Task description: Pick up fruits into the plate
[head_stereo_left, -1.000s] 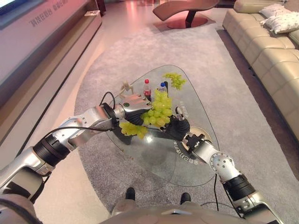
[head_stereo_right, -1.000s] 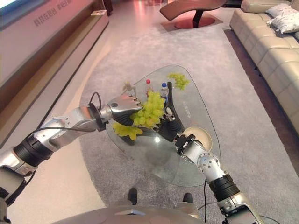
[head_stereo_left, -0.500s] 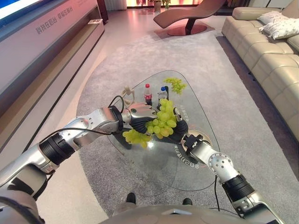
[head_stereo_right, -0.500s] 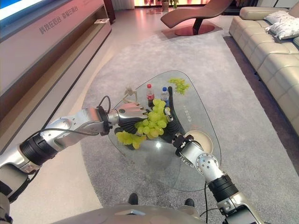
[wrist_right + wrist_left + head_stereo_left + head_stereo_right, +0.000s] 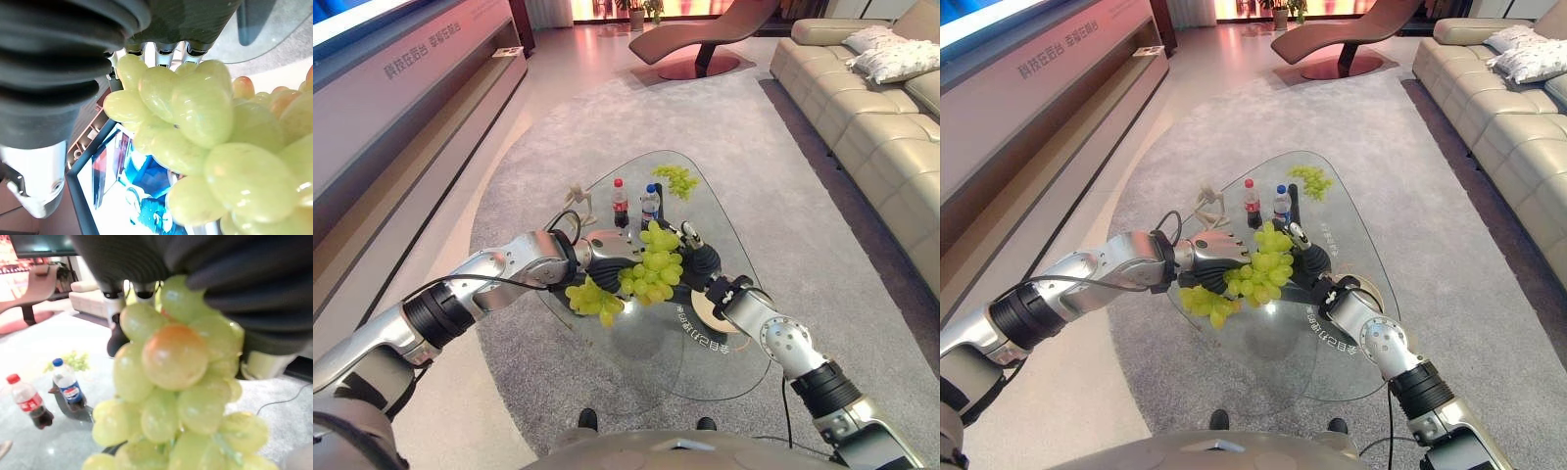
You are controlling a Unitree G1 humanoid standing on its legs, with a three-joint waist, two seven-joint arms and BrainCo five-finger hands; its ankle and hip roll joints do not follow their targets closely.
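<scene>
The left hand holds one big bunch of green grapes [image 5: 646, 272] in the air above the glass table [image 5: 646, 343]: the left hand [image 5: 605, 249] grips it from one side, fingers curled round the fruit, and the right hand is open at the other. The plate [image 5: 713, 309] sits on the table just under the right wrist. A second small bunch [image 5: 677, 179], two bottles [image 5: 632, 204] and a wooden figure [image 5: 579, 201] stand at the far end.

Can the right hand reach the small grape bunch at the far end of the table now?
Probably not yet: the left hand alone holds the big grape bunch, so the right hand is free, but it is still high above the table. The small grape bunch lies beyond two bottles.
</scene>
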